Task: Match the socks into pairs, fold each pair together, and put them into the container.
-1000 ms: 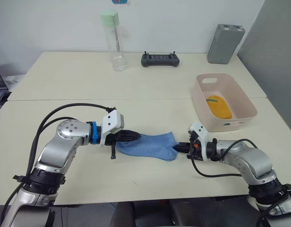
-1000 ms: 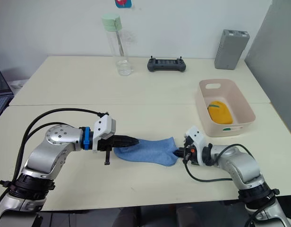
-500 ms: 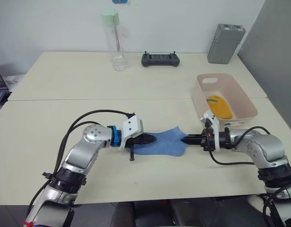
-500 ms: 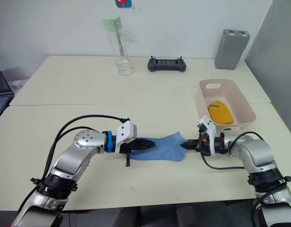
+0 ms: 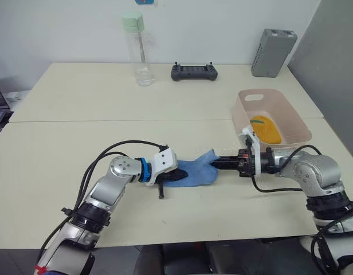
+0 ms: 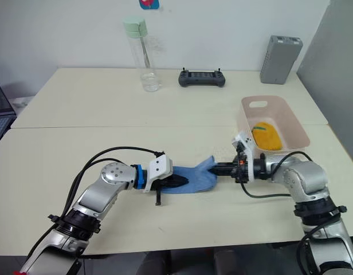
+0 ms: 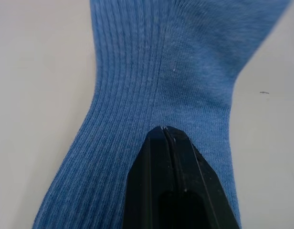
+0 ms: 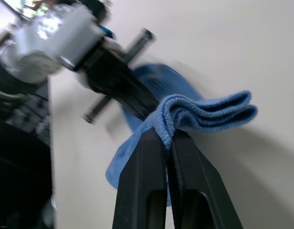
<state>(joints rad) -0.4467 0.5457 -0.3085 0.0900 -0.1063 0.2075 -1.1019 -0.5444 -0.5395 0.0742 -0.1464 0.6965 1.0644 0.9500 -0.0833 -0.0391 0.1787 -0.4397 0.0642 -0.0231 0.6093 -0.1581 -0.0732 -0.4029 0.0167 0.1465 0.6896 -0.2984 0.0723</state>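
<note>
The blue socks [image 5: 191, 172] at lower centre are soft and light, so they sag; the left gripper [image 5: 175, 175] and right gripper [image 5: 214, 163] are both closed on them, 1 at each end.

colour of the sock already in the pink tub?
Mustard-yellow sock with a small green mark, clearest in the left eye view.

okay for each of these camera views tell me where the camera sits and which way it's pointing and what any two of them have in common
Left eye and right eye views: on the head, looking forward and down over the table; both arms show, with the left claw, the right claw and the pink container.
Left wrist view: on the left wrist, looking along its shut fingers pressing the blue socks.
Right wrist view: on the right wrist, looking along its fingers pinching the lifted sock edge, facing the left claw.
Shared: both wrist views show the blue socks.
</note>
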